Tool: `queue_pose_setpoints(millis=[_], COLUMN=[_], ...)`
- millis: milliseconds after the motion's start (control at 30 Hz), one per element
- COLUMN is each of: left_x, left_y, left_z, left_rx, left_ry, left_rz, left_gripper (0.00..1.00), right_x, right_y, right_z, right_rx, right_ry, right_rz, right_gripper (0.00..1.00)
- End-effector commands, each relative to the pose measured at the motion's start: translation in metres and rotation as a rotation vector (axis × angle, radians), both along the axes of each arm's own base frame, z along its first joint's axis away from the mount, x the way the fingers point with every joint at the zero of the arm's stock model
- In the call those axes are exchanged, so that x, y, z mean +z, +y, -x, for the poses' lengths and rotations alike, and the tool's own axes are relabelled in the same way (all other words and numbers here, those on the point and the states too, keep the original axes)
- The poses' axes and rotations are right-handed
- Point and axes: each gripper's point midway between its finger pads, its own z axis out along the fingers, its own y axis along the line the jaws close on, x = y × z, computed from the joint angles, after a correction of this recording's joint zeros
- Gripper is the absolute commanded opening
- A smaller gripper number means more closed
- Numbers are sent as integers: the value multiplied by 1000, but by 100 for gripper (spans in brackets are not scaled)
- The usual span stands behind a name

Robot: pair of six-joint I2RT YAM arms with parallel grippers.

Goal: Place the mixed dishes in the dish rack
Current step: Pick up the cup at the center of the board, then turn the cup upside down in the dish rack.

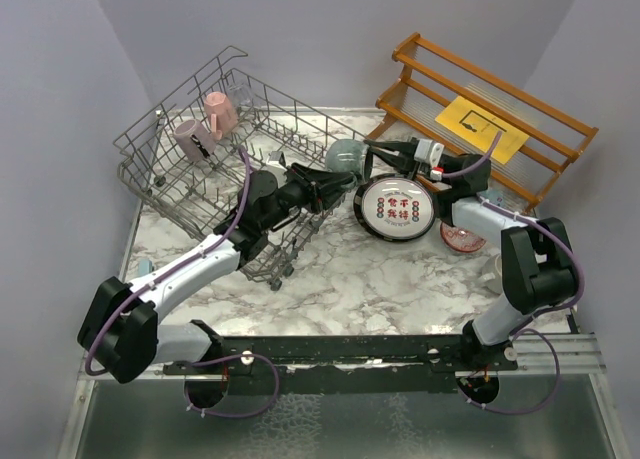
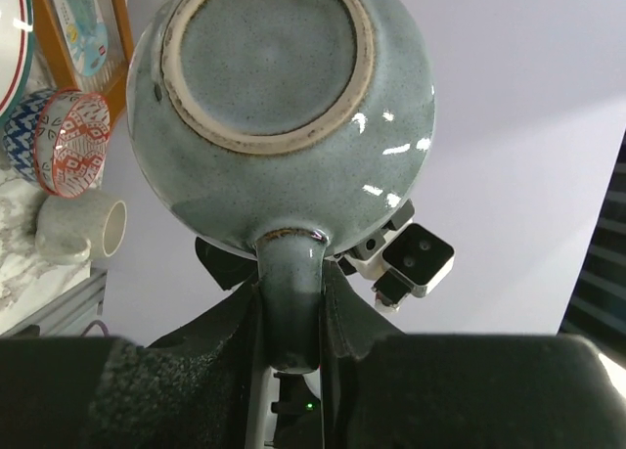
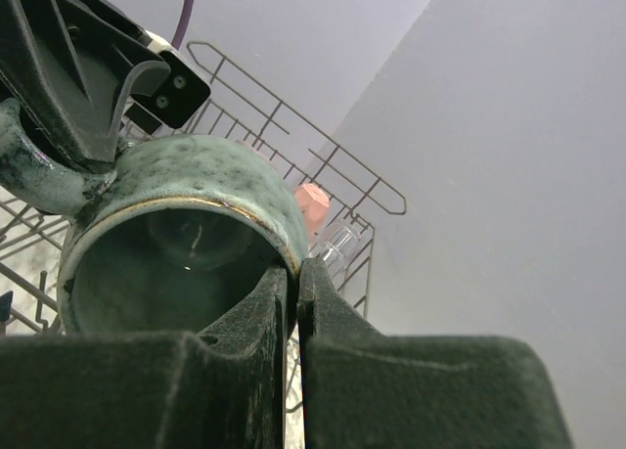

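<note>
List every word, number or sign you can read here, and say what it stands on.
Black-rimmed plate: four red characters, the first too small to read, then 不我待.
Yellow sheet on the wooden shelf: a black mark, too small to read.
Pale printed sheet in the left wrist view: blurred, unreadable.

On the grey-teal mug (image 3: 186, 175), the near rim hides behind the right gripper (image 3: 296, 278) and the handle runs off-frame.

Both white-and-black arms (image 1: 190, 269) carry purple cables (image 1: 242, 184); the left gripper (image 2: 291, 322) is black.
</note>
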Motion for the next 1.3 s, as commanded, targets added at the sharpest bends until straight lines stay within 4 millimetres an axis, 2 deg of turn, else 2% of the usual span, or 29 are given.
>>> queue_pose_setpoints(millis=[0, 67, 300, 433, 533, 667, 833, 1033, 1133, 1267], left_x=[17, 20, 44, 47, 51, 50, 34, 21, 18, 13], left_y=[1, 5, 33, 48, 59, 78, 110, 154, 187, 230], left_z=[-3, -3, -5, -5, -5, -13, -31, -60, -74, -89], left_rx=[7, 26, 100, 128, 148, 189, 242, 318, 378, 436], left_ry=[-85, -104, -209, -240, -269, -322, -317, -304, -286, -249], left_rz=[34, 39, 109, 100, 73, -59, -219, -468, -580, -705], left_gripper=[0, 0, 0, 0, 0, 0, 0, 0, 0, 0], right_x=[19, 18, 8, 1, -7, -11, -17, -48, -62, -72], right_y=[4, 4, -6, -14, -17, -17, -25, -33, -42, -48], right_z=[25, 26, 31, 44, 50, 44, 60, 97, 103, 101], right_rx=[52, 52, 38, 93, 159, 194, 156, 165, 134, 123], right_ry=[-123, -120, -45, 16, 140, 475, 719, 795, 774, 795], right_rz=[-16, -15, -13, 52, 127, 240, 302, 319, 293, 289], right_gripper=[1, 5, 55, 74, 76, 77, 79, 81, 85, 85])
